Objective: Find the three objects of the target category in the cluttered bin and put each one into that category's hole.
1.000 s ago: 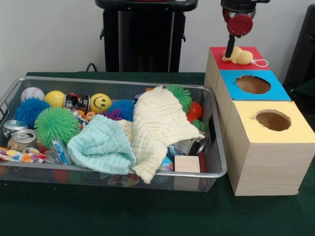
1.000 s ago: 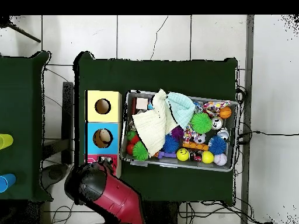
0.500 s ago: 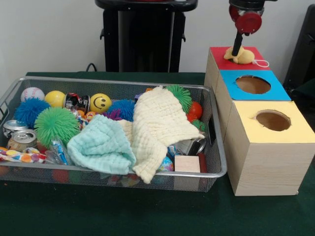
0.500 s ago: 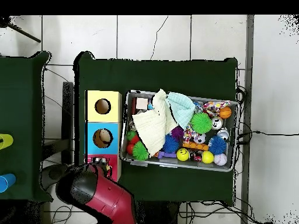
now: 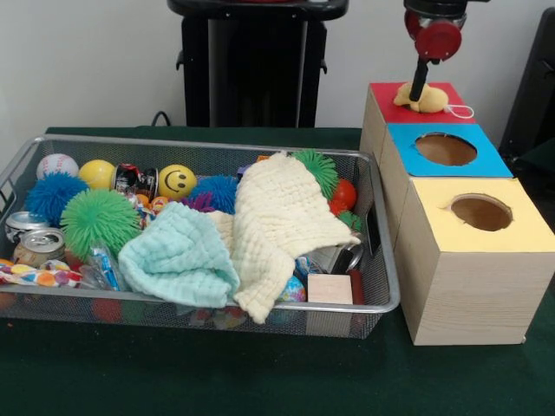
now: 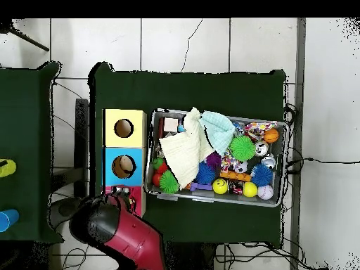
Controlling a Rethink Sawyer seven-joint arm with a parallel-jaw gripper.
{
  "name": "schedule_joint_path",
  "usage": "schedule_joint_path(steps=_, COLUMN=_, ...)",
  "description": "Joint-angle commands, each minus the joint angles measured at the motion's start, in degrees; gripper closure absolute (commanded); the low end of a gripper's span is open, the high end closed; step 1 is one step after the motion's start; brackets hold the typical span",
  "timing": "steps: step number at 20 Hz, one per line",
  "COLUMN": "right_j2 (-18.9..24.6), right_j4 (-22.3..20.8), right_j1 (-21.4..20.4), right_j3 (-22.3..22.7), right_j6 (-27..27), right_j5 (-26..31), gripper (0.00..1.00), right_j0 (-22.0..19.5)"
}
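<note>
Yellow plush toy (image 5: 422,99) lies on the red box top (image 5: 381,102), and your gripper (image 5: 419,87) stands right over it, touching it; you cannot tell whether it is spread or pinching. Blue box (image 5: 447,149) and yellow box (image 5: 479,212) sit nearer, beside the wire bin (image 5: 375,227) with its cream cloth (image 5: 277,217).

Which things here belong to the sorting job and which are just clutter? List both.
Job: gripper over the yellow plush toy on the red box; blue box; yellow box; wire bin.

Clutter: cream cloth, mint cloth, smiley ball, green spiky ball, cans.
</note>
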Motion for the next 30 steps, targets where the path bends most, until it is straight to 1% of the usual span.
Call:
schedule_joint_path(steps=1, right_j2=14.0, right_j4=7.6, right_j1=1.8, right_j3=4.8, right_j6=9.5, right_j5=-10.3, gripper=1.00, right_j0=-6.7)
schedule_joint_path(steps=4, right_j2=19.6, right_j4=9.5, right_j1=0.4, right_j3=7.8, right_j6=6.7, right_j5=-12.5, gripper=1.00, right_j0=-10.5)
schedule_joint_path(steps=9, right_j2=23.1, right_j4=11.1, right_j1=-2.1, right_j3=10.8, right_j6=6.2, right_j5=-9.8, gripper=1.00, right_j0=-13.2)
schedule_joint_path(steps=11, right_j2=24.5, right_j4=11.1, right_j1=-2.3, right_j3=11.6, right_j6=5.2, right_j5=-9.5, gripper=1.00, right_j0=-14.6)
schedule_joint_path(steps=13, right_j2=24.6, right_j4=10.4, right_j1=-2.5, right_j3=11.8, right_j6=5.0, right_j5=-8.4, gripper=1.00, right_j0=-15.1)
schedule_joint_path(steps=17, right_j2=20.1, right_j4=6.0, right_j1=-1.3, right_j3=9.1, right_j6=7.2, right_j5=-6.2, gripper=1.00, right_j0=-12.8)
schedule_joint_path(steps=18, right_j2=20.5, right_j4=6.2, right_j1=-1.5, right_j3=9.3, right_j6=6.8, right_j5=-6.8, gripper=1.00, right_j0=-13.2)
schedule_joint_path(steps=20, right_j2=18.9, right_j4=5.1, right_j1=-1.8, right_j3=8.8, right_j6=7.1, right_j5=-5.2, gripper=1.00, right_j0=-12.5)
schedule_joint_path(steps=22, right_j2=16.0, right_j4=3.4, right_j1=-2.2, right_j3=7.4, right_j6=9.0, right_j5=-2.4, gripper=1.00, right_j0=-10.5)
schedule_joint_path(steps=23, right_j2=12.3, right_j4=0.8, right_j1=-2.0, right_j3=5.4, right_j6=11.2, right_j5=1.0, gripper=1.00, right_j0=-8.3)
schedule_joint_path(steps=26, right_j2=6.2, right_j4=-3.6, right_j1=-2.6, right_j3=2.0, right_j6=14.4, right_j5=6.9, gripper=1.00, right_j0=-4.9)
schedule_joint_path(steps=27, right_j2=5.4, right_j4=-4.2, right_j1=-3.5, right_j3=1.9, right_j6=14.4, right_j5=7.2, gripper=1.00, right_j0=-4.4)
schedule_joint_path(steps=30, right_j2=4.6, right_j4=-4.5, right_j1=-4.1, right_j3=2.0, right_j6=14.9, right_j5=7.8, gripper=1.00, right_j0=-3.5)
